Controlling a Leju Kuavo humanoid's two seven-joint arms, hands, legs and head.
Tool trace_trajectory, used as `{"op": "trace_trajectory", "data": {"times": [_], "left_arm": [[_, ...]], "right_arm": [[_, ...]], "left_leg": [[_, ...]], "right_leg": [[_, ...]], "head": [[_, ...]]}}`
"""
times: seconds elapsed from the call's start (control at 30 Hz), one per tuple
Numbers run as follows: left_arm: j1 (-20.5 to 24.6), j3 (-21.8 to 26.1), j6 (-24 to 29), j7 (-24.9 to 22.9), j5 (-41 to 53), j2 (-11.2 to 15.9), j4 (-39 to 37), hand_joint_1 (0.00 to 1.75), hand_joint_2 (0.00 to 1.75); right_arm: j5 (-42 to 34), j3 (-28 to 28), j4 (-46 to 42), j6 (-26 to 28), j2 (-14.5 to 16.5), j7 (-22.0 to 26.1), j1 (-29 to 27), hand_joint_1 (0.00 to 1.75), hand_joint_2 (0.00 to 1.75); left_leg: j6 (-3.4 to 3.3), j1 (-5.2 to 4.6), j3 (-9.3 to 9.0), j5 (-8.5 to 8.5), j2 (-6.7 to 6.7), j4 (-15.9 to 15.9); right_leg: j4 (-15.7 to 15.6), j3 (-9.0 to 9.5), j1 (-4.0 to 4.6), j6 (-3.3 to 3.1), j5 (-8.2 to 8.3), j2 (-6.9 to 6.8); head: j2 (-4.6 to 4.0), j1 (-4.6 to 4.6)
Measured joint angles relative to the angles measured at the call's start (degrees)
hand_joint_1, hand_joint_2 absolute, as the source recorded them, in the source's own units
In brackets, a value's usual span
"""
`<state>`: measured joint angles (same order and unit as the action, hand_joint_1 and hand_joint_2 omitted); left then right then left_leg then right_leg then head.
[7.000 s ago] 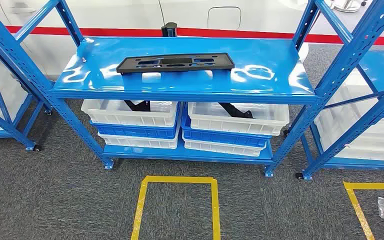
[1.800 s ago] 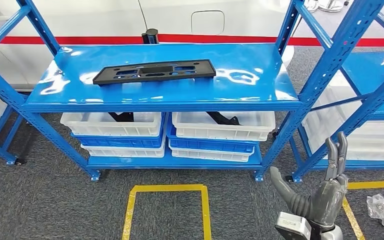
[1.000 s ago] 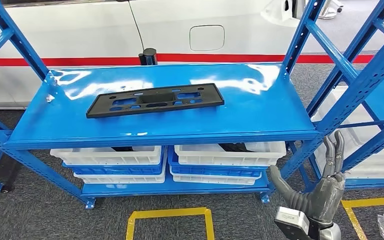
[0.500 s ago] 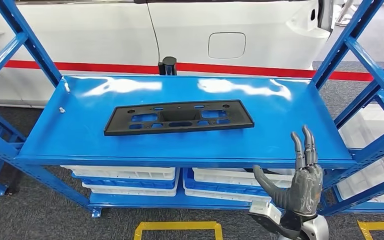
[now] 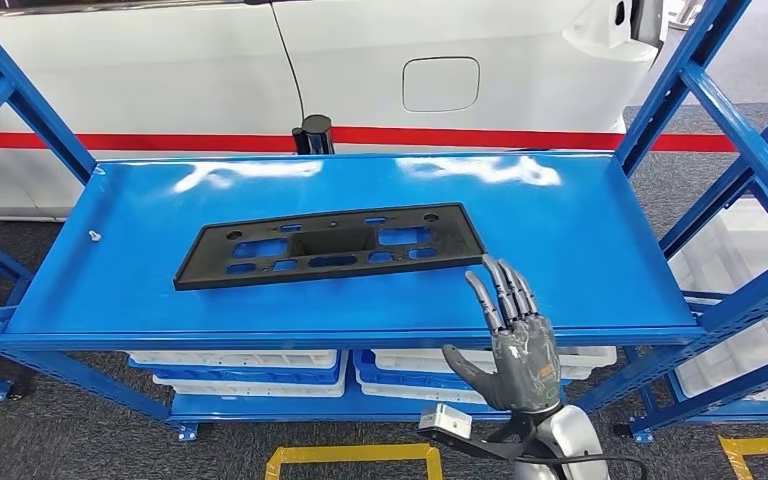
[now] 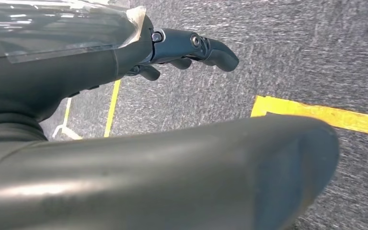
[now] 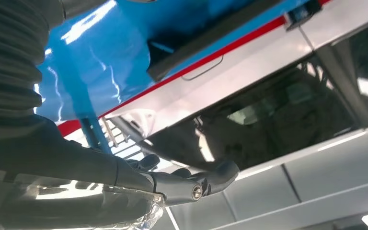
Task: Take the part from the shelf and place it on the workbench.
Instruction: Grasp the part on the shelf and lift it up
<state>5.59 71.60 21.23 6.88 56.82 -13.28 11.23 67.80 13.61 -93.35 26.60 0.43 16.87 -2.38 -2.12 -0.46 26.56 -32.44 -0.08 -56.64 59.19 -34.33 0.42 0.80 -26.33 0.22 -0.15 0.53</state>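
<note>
Your right robot hand [image 5: 512, 345] stands raised at the front edge of the glossy blue metal shelf [image 5: 580, 230], fingers straight and spread, holding nothing, fingertips just short of the part. The long flat black plastic part with rectangular cut-outs [image 5: 332, 244] lies flat on the shelf's top deck, left of centre and apart from the hand. Your left robot hand [image 6: 182, 50] hangs over grey carpet marked with yellow tape [image 6: 316, 112]; its fingers look loosely curled, though the view is too close to tell whether they are closed. White plastic crates [image 5: 240, 358] sit on the lower tier.
</note>
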Motion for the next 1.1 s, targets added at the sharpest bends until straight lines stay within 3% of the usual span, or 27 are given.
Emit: {"op": "trace_trajectory", "data": {"times": [0.4,0.83,1.1], "left_arm": [[-0.1,0.0,0.6,-0.1,-0.4,-0.1,-0.1,0.00,0.00],[-0.1,-0.2,-0.1,-0.2,0.2,-0.1,-0.1,0.00,0.00],[-0.1,-0.8,0.2,-0.3,0.7,-0.1,-0.1,0.00,0.00]], "right_arm": [[-1.7,7.4,11.5,-0.3,-2.4,-0.5,7.4,0.00,1.75],[-2.0,8.1,17.7,2.5,-3.5,-2.1,12.2,0.00,1.75],[-0.7,7.5,23.7,5.3,-3.3,-2.6,18.2,0.00,1.75]], "left_leg": [[0.25,-0.02,-0.43,0.10,0.02,0.1],[0.25,-0.09,-0.47,0.08,0.03,0.1],[0.26,-0.10,-0.53,0.08,0.05,0.0]], "right_leg": [[0.0,0.47,-0.01,-0.09,-0.04,-0.01],[-0.1,0.54,-0.07,-0.08,-0.04,-0.01],[-0.1,0.58,-0.08,-0.07,-0.03,-0.01]], "head": [[0.00,-0.02],[0.00,-0.03],[0.00,-0.02]]}}
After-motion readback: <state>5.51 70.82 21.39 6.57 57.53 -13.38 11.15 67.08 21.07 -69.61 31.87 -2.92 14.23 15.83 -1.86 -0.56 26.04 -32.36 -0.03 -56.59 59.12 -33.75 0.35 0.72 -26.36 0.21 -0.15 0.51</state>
